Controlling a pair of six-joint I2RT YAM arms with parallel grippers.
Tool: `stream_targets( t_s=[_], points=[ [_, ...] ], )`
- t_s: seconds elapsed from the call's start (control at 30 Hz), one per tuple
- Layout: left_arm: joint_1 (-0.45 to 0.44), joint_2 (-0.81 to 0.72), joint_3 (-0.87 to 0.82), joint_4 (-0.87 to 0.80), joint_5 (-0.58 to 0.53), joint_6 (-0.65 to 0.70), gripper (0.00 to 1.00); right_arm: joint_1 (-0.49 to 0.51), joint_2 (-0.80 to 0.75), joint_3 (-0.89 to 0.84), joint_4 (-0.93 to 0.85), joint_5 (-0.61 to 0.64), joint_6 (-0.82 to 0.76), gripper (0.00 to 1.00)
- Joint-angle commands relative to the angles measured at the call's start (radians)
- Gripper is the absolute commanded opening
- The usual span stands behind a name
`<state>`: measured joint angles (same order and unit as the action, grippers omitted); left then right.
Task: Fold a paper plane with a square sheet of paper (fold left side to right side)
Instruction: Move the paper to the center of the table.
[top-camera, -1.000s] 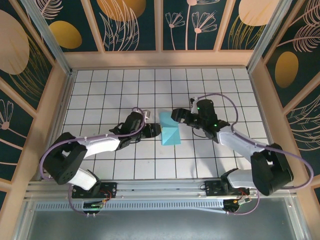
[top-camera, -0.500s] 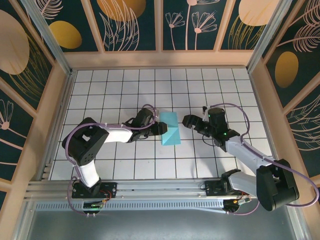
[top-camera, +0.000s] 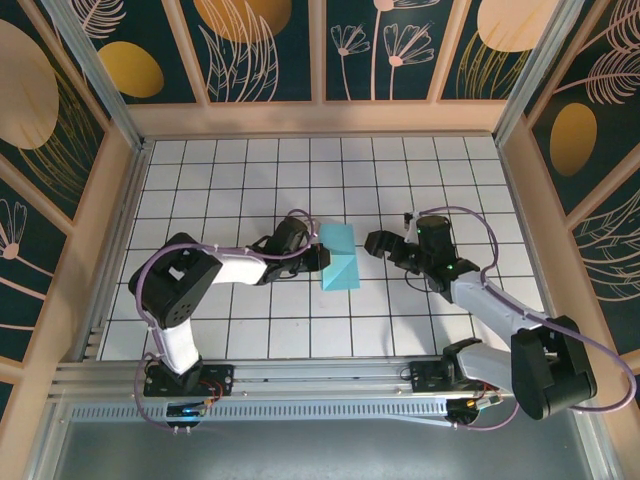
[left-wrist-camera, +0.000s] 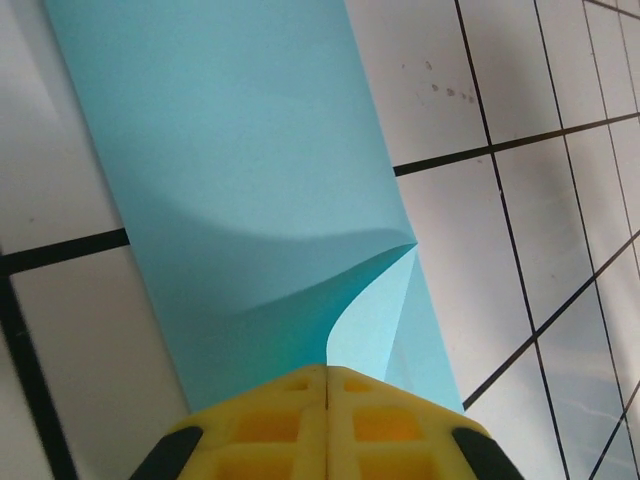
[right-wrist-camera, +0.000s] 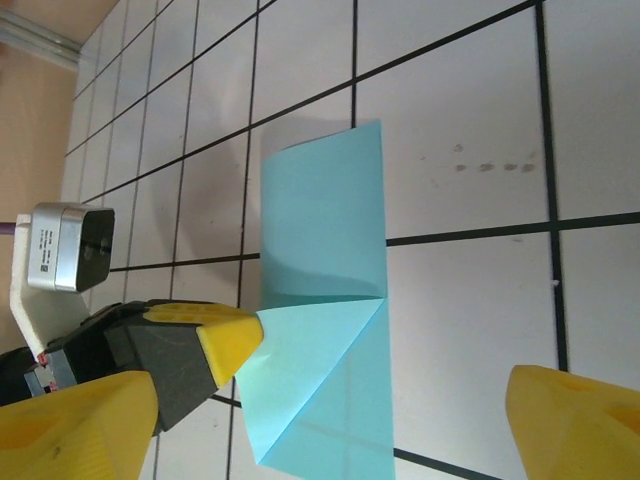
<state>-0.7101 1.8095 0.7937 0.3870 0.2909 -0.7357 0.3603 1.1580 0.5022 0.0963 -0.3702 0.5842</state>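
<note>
The white gridded worktop (top-camera: 200, 180) is carrying everything, with the left arm (top-camera: 235, 268) reaching in from the near-left corner and the right arm (top-camera: 490, 300) reaching in from the near-right corner, both pointing towards the middle. The square sheet of paper (top-camera: 338, 257) is lying about midway between the worktop's left and right edges, folded into a narrow turquoise oblong with a triangular flap turned over its nearer half. The left end effector (top-camera: 318, 257) is touching the paper's left edge, its yellow fingertips (left-wrist-camera: 290, 420) clenched together on a lifted, curling layer there. The right end effector (top-camera: 378, 243) is hanging just right of the paper, apart from it, its yellow fingers (right-wrist-camera: 575, 425) spread wide and grasping nothing.
</note>
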Motion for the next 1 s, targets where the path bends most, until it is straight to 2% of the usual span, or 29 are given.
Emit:
stream_targets(
  t_s=[0.0,0.2,0.57,0.97],
  points=[
    [0.004,-0.075,-0.055,0.094,-0.028,-0.018,0.04,-0.004,0.041,-0.034,0.131,-0.098,0.028,0.86],
    [0.005,-0.184,-0.157,0.197,-0.086,-0.057,0.01,0.035,0.165,-0.032,0.300,-0.159,0.081,0.78],
    [0.005,-0.234,-0.215,0.219,-0.111,-0.075,0.01,0.131,0.377,0.038,0.536,-0.123,0.161,0.82],
    [0.005,-0.234,-0.232,0.239,-0.116,-0.082,0.01,0.176,0.547,0.139,0.618,-0.129,0.206,0.82]
  ],
)
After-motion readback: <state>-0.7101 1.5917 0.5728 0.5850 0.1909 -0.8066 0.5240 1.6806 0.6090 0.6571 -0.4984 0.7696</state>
